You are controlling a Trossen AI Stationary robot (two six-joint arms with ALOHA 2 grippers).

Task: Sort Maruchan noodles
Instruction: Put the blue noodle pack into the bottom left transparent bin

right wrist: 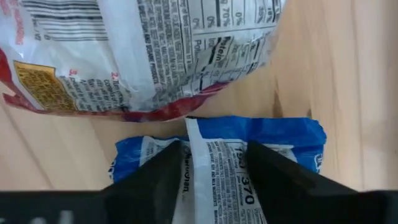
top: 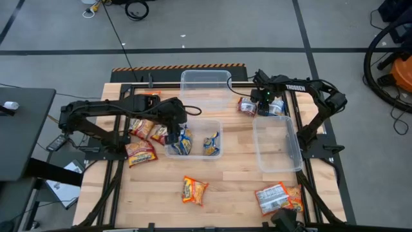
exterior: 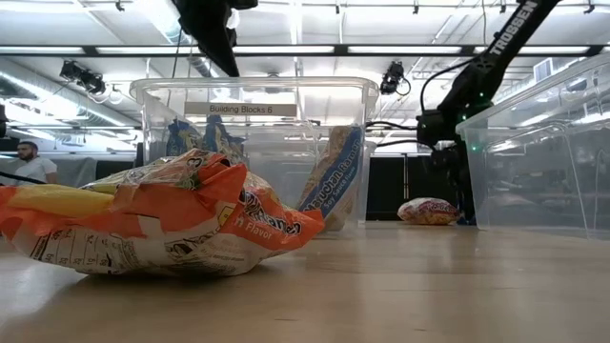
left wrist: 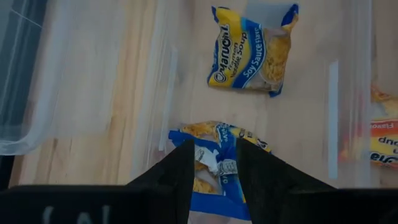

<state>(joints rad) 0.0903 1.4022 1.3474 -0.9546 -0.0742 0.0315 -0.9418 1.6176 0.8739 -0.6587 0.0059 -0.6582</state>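
Clear plastic, rectangular: the middle tub (top: 195,153) sits at the centre of the pale wooden table (top: 232,187) and serves as landmark. Inside it lie two crinkly blue-and-yellow Maruchan packets: one (left wrist: 252,55) flat at the end nearer the right arm, the other (left wrist: 214,165) at the end nearer the left arm. The left gripper (left wrist: 212,163) hangs over that second packet, its dark fingers (left wrist: 181,171) narrowly parted with nothing between them.

On the left arm's side of the tub, a cluster of orange-yellow packets (top: 143,138) lies on the wood. One more orange packet (top: 194,190) lies alone toward the table's near edge from the tub.

A second clear tub (top: 206,84) stands behind the landmark, and a third (top: 277,145) beside it on the right arm's side. Behind that third tub, the right gripper (right wrist: 214,165) is down on a blue-and-white packet (right wrist: 224,174), fingers closed to a narrow gap on its wrapper. A red-and-white packet (right wrist: 137,56) lies touching it. More red-white packets (top: 278,198) rest at the near corner past the third tub.
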